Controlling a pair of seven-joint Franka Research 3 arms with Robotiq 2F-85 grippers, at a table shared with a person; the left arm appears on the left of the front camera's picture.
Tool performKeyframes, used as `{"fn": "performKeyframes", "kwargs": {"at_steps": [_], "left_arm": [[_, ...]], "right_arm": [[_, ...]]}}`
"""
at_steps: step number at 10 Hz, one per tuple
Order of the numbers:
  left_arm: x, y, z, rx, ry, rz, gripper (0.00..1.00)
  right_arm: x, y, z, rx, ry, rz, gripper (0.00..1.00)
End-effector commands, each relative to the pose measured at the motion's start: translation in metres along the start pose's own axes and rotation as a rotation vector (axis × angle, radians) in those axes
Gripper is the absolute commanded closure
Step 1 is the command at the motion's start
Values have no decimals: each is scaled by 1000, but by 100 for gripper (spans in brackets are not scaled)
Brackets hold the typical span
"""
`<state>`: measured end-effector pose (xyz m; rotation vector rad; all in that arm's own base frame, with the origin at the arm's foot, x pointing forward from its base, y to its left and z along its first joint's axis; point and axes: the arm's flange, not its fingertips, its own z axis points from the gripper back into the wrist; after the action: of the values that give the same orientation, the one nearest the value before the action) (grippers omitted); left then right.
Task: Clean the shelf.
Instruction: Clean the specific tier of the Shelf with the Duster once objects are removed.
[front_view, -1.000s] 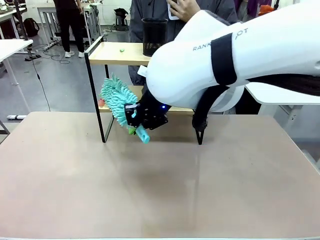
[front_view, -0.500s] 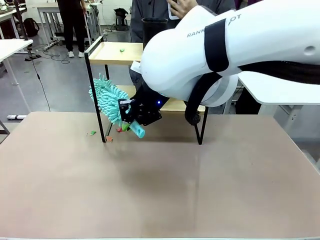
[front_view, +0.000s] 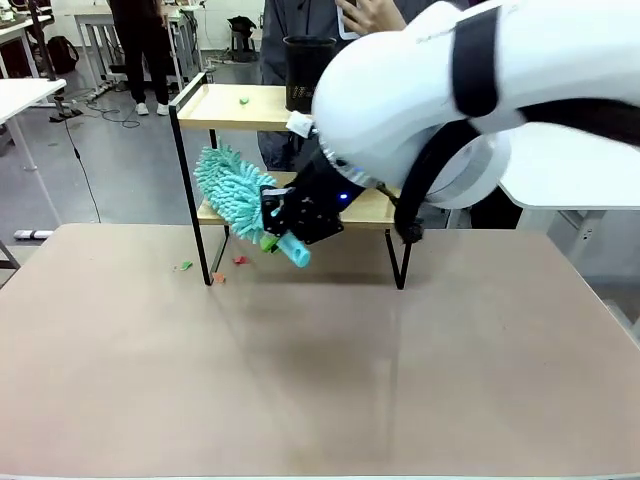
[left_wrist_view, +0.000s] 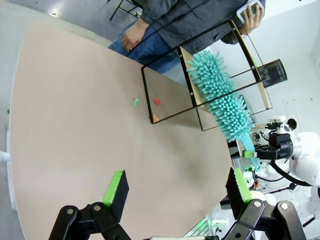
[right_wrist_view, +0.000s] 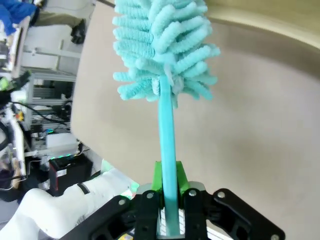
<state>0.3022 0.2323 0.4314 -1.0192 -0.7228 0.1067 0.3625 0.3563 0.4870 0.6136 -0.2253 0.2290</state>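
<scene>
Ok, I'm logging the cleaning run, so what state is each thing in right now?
shelf, upright on the table
duster, held tilted, head by the lower board
right gripper, shut on the duster's handle
left gripper, open, empty
mesh cup, upright on the top board
green bit, lying on the top board
scraps, loose on the table by the shelf's left legs

A second ago our duster (front_view: 235, 190) lay over the left end of the shelf's (front_view: 186, 140) lower board (front_view: 370, 208). We swept it out leftward past the front left leg (front_view: 196, 225), and it has now come back right and higher. Our right gripper (front_view: 280, 238) travelled with it. A green scrap (front_view: 184, 265), an orange scrap (front_view: 217, 278) and a red scrap (front_view: 240, 260) have landed on the table (front_view: 320, 380), and the small red bit on the board's left end is gone
</scene>
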Motion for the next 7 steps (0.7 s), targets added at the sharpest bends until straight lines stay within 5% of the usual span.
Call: {"fn": "performKeyframes", "kwargs": {"at_steps": [1, 6, 7], "left_arm": [[1, 0, -1, -18, -16, -24, 0], [1, 0, -1, -18, -16, -24, 0], [1, 0, -1, -18, -16, -24, 0]], "right_arm": [[-39, -52, 73, 123, 95, 28, 100], [-144, -224, 242, 292, 359, -107, 100], [-163, -258, 271, 377, 311, -117, 100]]}}
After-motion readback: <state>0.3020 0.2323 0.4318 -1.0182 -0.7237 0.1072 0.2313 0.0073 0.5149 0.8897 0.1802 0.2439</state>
